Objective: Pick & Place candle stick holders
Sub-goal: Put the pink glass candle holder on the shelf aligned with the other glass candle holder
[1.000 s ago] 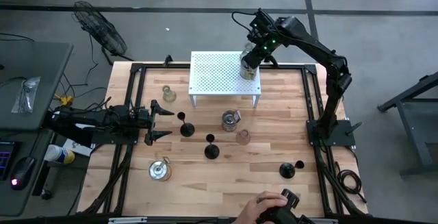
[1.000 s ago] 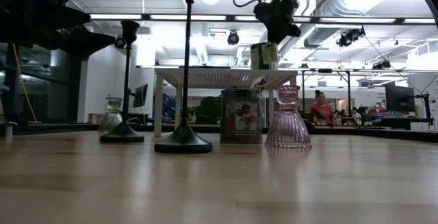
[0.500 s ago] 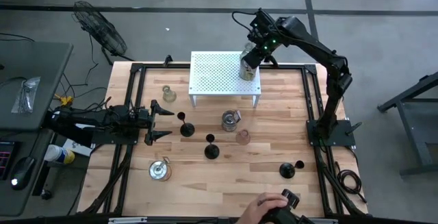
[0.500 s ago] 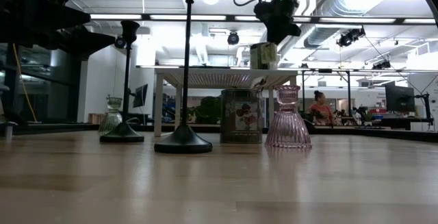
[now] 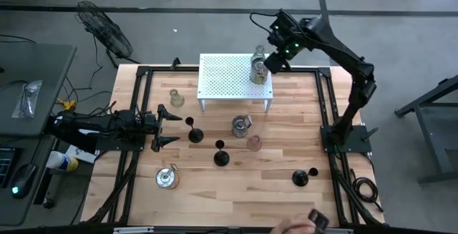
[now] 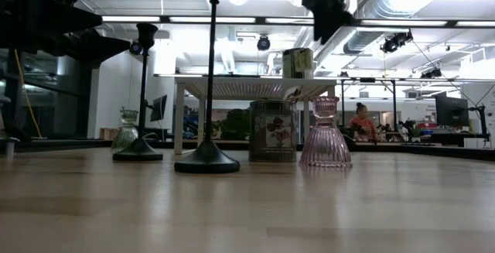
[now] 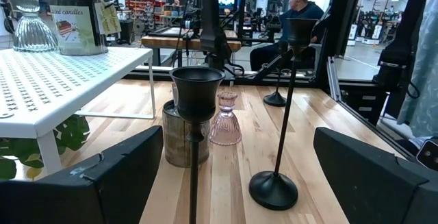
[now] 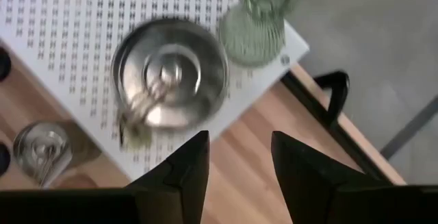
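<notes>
A silvery tin holder (image 5: 260, 71) and a clear glass holder (image 5: 259, 51) stand on the white perforated rack (image 5: 229, 76). My right gripper (image 5: 273, 64) is open and empty, above the rack's right end, beside the tin (image 8: 171, 70) and the glass holder (image 8: 263, 18). On the table stand a black holder (image 5: 193, 132), a second black one (image 5: 221, 155), a tin (image 5: 241, 125), a pinkish holder (image 5: 253, 143), a clear glass one (image 5: 176, 98) and a tin (image 5: 167, 178). My left gripper (image 5: 172, 127) waits open at the table's left, facing the black holder (image 7: 197, 101).
A third black holder (image 5: 302, 177) is at the near right of the table. A person's hand (image 5: 300, 223) with a dark device shows at the near edge. Dark frame rails (image 5: 325, 105) run along the table's sides. Bare wood lies near the front edge.
My right gripper has drawn away from the tin on the rack, going up and toward the table's right edge; the tin stays standing on the rack. The person's hand at the near edge has pulled back.
</notes>
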### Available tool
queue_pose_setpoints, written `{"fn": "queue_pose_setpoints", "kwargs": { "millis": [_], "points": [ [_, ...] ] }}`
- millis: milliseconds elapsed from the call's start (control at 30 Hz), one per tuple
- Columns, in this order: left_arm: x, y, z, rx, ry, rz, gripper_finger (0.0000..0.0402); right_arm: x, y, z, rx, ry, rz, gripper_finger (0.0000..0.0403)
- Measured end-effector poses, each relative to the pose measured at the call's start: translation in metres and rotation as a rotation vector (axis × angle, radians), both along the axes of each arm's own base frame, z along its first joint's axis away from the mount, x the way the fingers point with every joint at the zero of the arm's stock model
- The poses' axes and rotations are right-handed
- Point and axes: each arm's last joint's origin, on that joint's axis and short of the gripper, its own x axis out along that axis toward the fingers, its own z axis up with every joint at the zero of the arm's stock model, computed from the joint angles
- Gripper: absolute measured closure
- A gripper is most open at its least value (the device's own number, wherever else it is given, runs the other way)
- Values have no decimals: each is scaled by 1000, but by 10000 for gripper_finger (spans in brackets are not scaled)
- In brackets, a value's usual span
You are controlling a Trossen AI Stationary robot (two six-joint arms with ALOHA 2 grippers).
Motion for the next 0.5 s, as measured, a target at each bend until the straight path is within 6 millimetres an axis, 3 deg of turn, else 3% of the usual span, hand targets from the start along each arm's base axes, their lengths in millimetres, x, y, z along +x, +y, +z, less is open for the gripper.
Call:
{"fn": "queue_pose_setpoints", "kwargs": {
  "millis": [233,500],
  "points": [
    [0,0,0,0,0,0,29,-7,36,12,-20,39,27,252],
    [0,0,0,0,0,0,29,-20,81,-5,-27,25,139,253]
  ]
}}
